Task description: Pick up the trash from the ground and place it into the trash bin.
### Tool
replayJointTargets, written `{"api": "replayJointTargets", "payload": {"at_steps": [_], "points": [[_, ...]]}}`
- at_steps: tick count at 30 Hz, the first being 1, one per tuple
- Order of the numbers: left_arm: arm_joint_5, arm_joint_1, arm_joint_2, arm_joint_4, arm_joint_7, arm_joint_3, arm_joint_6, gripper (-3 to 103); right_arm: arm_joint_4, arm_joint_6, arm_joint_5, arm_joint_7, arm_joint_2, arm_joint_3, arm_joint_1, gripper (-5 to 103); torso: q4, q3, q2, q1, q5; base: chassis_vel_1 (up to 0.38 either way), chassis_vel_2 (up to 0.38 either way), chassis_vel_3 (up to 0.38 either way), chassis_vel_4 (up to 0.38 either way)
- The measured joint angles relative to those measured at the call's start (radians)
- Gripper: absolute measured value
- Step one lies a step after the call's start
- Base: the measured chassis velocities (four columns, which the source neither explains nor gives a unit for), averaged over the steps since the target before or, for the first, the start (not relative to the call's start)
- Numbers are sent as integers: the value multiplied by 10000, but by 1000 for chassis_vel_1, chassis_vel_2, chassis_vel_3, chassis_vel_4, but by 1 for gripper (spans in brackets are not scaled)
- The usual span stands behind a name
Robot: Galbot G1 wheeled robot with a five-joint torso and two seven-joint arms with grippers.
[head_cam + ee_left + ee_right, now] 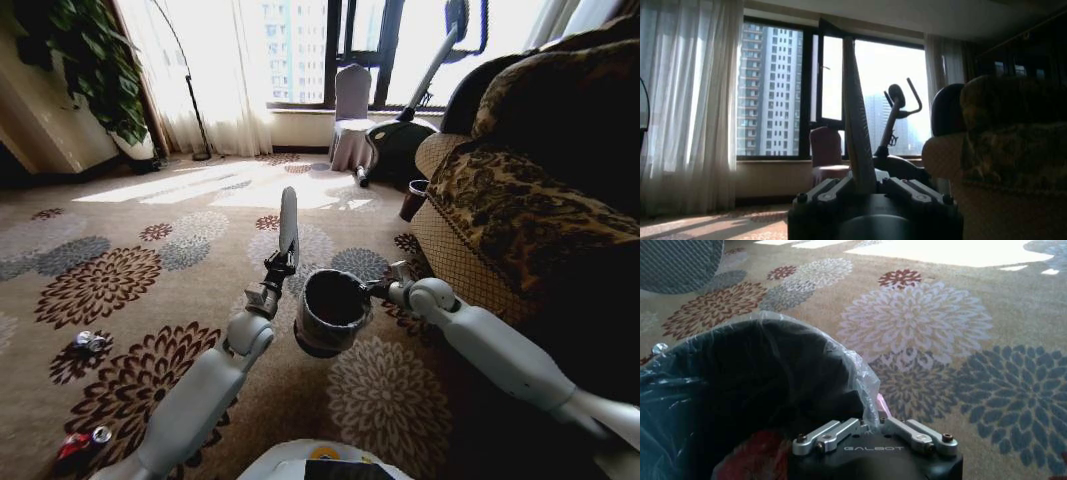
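Note:
The trash bin [332,312], a small dark bucket with a crinkled grey liner, hangs above the carpet in front of me. My right gripper [378,288] is shut on its rim. In the right wrist view the bin's liner [807,340] folds over the rim, the right gripper [870,412] clamps its edge, and something red [757,452] lies inside. My left gripper [288,215] is roughly level beside the bin, closed on a long flat grey object; in the left wrist view the object rises against the window. Trash lies on the carpet at the left: a shiny red-and-silver piece [90,342] and a red piece [80,445].
A patterned sofa [520,190] fills the right side. Beside its front corner stands a small dark container [413,200]. An exercise bike [400,140] and a covered chair [352,120] stand by the window. Open carpet stretches to the left and ahead.

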Motion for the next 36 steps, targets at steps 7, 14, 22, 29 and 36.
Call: {"api": "replayJointTargets", "payload": {"at_steps": [7, 14, 22, 29, 36], "points": [[-917, -242, -432, -306, -221, 1015, 612, 9, -437, -17, -51, 2, 245, -627, 710, 1, -11, 0, 0, 0, -1, 0, 0, 0, 0], [-957, 138, -480, -115, -413, 1364, 784, 9, -617, 1, -67, 3, 295, -751, 1063, 1, -3, 1, 0, 0, -1, 0, 0, 0, 0], [-565, 262, -315, -186, -232, 1290, 1031, 24, -644, 36, -95, 4, 209, -728, 1108, 1, -5, 0, 0, 0, 0, 0, 0, 0, 0], [-225, 357, -247, -109, 83, 1260, 1022, 45, -454, 40, -74, 3, 61, -565, 1093, 1, -5, 0, 0, 0, 0, 0, 0, 0, 0], [-263, 526, -368, -338, -266, 920, 961, 78, -332, 144, -74, 2, -103, -368, 1003, 1, -5, 0, 0, 0, 0, 0, 0, 0, 0]]}}
